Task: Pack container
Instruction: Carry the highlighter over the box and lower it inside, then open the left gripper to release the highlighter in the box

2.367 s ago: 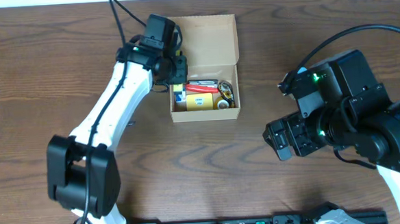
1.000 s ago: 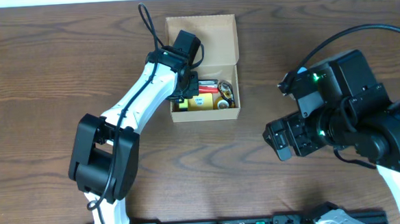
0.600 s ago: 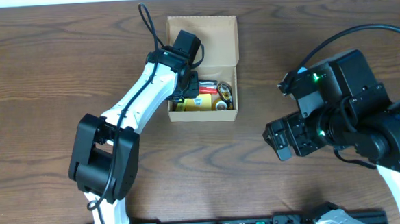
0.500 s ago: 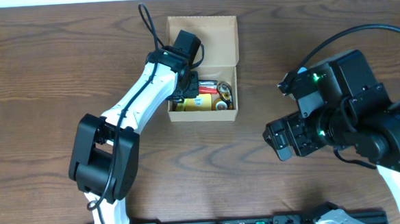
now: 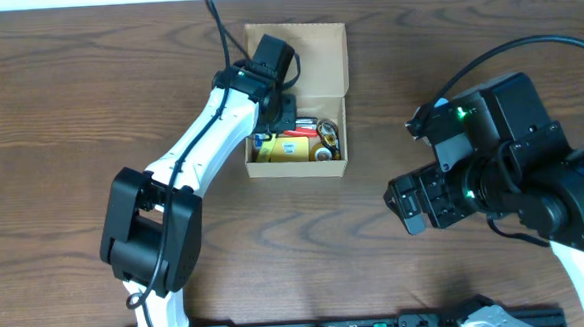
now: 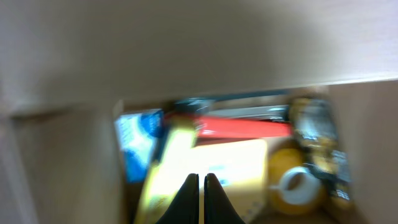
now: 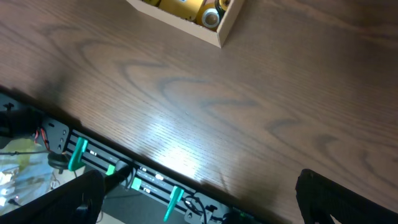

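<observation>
While the wooden table [image 5: 307,253] fills the overhead view from edge to edge, the bulky right arm [image 5: 533,171] hangs over its right side, well apart from everything else. The right fingers [image 7: 336,196] are spread wide at the two lower corners of their wrist view. Nothing lies between them but bare wood and a black rail with green clips [image 7: 124,168] at the table's near edge.

The left arm [image 5: 192,159] stretches from the near left toward the far middle, and its wrist sits over the left part of the container [image 5: 311,47]. That tan cardboard box stands on the far middle of the table with its flap lid thrown back away from the robot, so the inside is open to view. The left fingers [image 6: 189,199] are drawn narrow, the tips almost touching with only a thin slit between them. They grip nothing and are poised just above the contents.

Inside the box, a flat yellow packet [image 6: 230,165] takes up part of the floor. A red pen [image 6: 242,127] lies along its far side, and a blue packet [image 6: 138,146] stands at the left end. A small yellow roll [image 6: 295,183] with a pale core sits at the right end, near the box wall. The left wrist view is blurred, so finer detail cannot be read.
</observation>
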Available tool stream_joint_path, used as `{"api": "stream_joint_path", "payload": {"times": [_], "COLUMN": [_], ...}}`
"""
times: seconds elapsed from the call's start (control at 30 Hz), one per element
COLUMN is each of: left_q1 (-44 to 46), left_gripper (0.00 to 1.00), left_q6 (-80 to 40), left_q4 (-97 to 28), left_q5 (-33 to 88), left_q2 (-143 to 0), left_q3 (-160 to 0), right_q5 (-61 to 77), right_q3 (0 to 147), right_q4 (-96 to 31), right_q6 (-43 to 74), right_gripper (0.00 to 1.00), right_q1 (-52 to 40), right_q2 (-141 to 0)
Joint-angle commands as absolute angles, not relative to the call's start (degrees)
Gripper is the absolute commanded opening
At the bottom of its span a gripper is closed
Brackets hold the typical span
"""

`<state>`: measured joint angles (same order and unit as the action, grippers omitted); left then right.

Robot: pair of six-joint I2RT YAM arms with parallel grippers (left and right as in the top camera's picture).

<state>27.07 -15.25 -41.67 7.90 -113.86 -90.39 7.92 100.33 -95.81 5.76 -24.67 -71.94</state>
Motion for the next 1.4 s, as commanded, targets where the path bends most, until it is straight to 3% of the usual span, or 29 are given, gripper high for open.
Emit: {"api": "stream_joint_path", "payload": {"times": [0.0, 0.5, 1.0, 1.37], "left_q1": [27.09, 28.14, 31.53, 31.48], "left_gripper": [0.06, 0.06, 0.06, 0.06], "left_q6": [-5.39, 5.28, 10.09, 10.11], "left_q4": [-41.28, -40.56, -40.25, -40.01], "left_q5": [13.39, 13.04, -4.99, -6.92], "left_q2": [-114.1, -117.45, -120.6, -120.64], "left_q3": [-91.68, -90.45, -90.45, -90.43], "right_q5": [7.73, 7.73, 7.73, 7.73], "right_q3": [100.42, 100.42, 100.42, 100.42], "right_q4": [-95.85, -95.85, -95.85, -95.85], "right_q6": [5.06, 5.06, 5.06, 5.06], "right_gripper": [0.99, 0.99, 0.99, 0.99], "right_q1": [-24.36, -24.36, -24.36, -24.36], "right_q2": [-71.96, -71.96, -71.96, -71.96]}}
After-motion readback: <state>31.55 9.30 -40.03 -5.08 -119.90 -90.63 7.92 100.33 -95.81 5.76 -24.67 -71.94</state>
